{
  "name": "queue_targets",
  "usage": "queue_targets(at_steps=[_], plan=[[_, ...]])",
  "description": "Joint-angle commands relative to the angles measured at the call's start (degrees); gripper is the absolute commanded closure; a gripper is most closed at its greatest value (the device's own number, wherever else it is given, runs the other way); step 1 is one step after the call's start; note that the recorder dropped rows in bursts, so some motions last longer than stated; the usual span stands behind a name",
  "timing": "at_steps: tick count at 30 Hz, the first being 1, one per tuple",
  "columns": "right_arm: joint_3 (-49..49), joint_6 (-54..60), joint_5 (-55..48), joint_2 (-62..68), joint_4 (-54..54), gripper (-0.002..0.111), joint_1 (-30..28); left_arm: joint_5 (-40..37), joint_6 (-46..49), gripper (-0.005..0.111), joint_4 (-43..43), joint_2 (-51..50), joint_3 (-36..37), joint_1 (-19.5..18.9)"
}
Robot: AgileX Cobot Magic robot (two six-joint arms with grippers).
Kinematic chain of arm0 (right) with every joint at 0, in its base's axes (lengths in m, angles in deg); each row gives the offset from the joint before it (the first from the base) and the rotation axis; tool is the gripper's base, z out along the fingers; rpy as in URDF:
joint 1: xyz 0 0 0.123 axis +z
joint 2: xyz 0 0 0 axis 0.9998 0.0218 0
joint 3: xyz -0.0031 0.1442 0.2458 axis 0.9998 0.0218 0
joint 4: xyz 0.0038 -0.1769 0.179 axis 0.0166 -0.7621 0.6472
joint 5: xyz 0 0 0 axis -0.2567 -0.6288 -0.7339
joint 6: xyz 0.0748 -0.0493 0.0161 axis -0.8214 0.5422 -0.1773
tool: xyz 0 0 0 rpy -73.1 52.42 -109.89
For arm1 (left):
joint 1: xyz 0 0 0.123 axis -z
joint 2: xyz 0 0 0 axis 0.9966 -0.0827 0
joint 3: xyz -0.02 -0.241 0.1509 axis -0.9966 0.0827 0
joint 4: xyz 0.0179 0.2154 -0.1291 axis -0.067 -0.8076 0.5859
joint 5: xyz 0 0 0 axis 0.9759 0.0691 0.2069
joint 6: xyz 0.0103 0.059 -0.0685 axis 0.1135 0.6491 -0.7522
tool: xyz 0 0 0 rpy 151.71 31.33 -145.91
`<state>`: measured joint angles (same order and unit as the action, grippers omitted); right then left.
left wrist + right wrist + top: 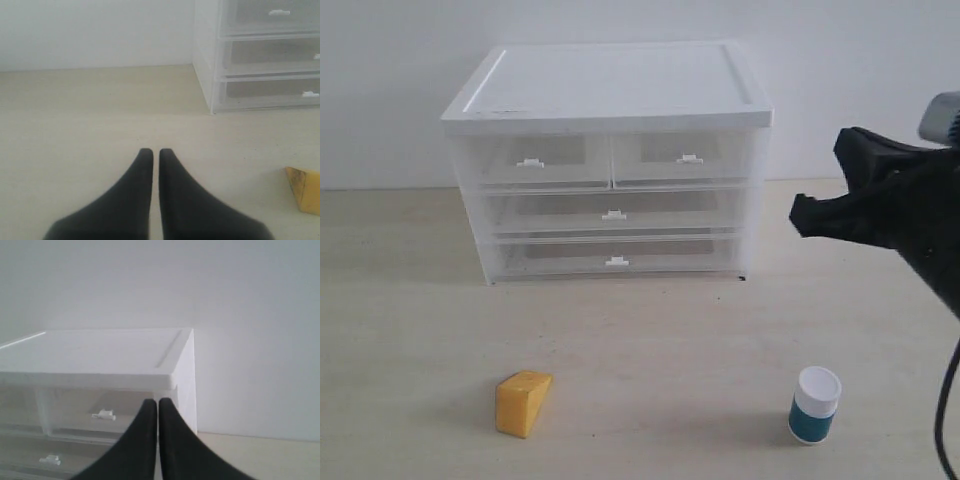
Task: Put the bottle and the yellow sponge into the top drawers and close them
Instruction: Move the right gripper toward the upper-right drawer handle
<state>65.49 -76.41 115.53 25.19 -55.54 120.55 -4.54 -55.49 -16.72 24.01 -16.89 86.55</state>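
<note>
Sponge point(523, 402): matte yellow foam wedge on the pale tabletop point(670, 340), in front of the cabinet point(610, 85), toward its left.
Bottle point(814, 405): short teal cylinder with a wide white cap, upright, front right.
Top drawers point(535, 160): two clear plastic halves with white clip handles, both pushed in.
Left pincer point(151, 152): I see it only through its wrist camera. Tips together, empty, well above the tabletop.
Right pincer point(158, 404): tips together, empty, raised beside the cabinet's right side.
</note>
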Motion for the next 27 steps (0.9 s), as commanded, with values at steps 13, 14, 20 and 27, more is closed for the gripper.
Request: queue_targets(at_steps=[13, 14, 20, 27], plan=[[-12.1, -2.4, 9.1, 23.4, 2.3, 0.108, 6.6, 0.3, 0.2, 0.103, 0.4, 0.2, 0.2, -0.1], [-12.9, -2.4, 9.1, 24.5, 2.3, 0.108, 6.6, 0.3, 0.2, 0.103, 0.4, 0.2, 0.2, -0.1], [-16.7, 0.1, 10.4, 29.7, -1.2, 0.108, 6.6, 0.3, 0.2, 0.103, 0.4, 0.2, 0.2, -0.1], [-21.2, -0.2, 9.3, 33.7, -0.1, 0.075, 6.6, 0.3, 0.2, 0.103, 0.4, 0.2, 0.2, -0.1]])
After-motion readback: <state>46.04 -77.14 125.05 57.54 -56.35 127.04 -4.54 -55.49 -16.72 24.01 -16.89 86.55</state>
